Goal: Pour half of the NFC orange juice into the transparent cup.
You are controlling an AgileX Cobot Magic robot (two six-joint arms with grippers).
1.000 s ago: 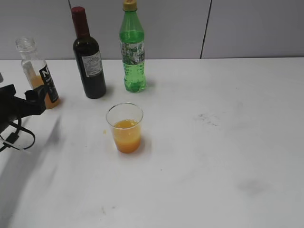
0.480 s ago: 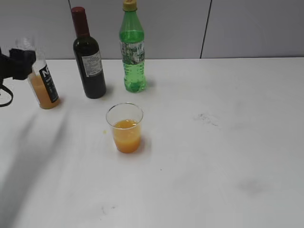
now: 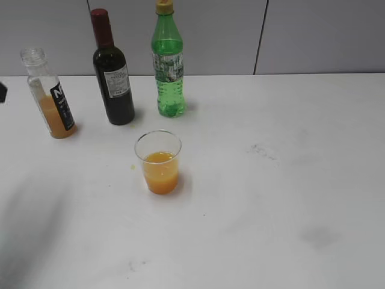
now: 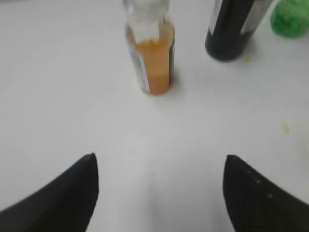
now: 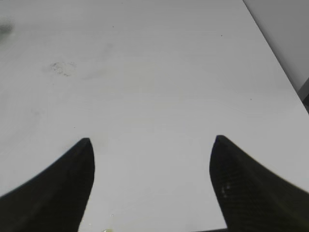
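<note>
The NFC orange juice bottle point(image 3: 50, 96) stands upright and capless at the back left of the white table, about half full; it also shows in the left wrist view point(image 4: 150, 53). The transparent cup point(image 3: 159, 161) stands near the middle, partly filled with orange juice. My left gripper point(image 4: 159, 166) is open and empty, pulled back from the bottle; only a dark sliver of it point(image 3: 2, 91) shows at the exterior view's left edge. My right gripper point(image 5: 152, 150) is open and empty over bare table, out of the exterior view.
A dark wine bottle point(image 3: 112, 75) with a red top stands right of the juice bottle, also in the left wrist view point(image 4: 234, 26). A green plastic bottle point(image 3: 168, 63) with a yellow cap stands behind the cup. The table's right edge point(image 5: 277, 58) shows in the right wrist view.
My left gripper has let go of the juice bottle and drawn back up and left, nearly out of the exterior view. The bottle stays standing. The cup has not moved.
</note>
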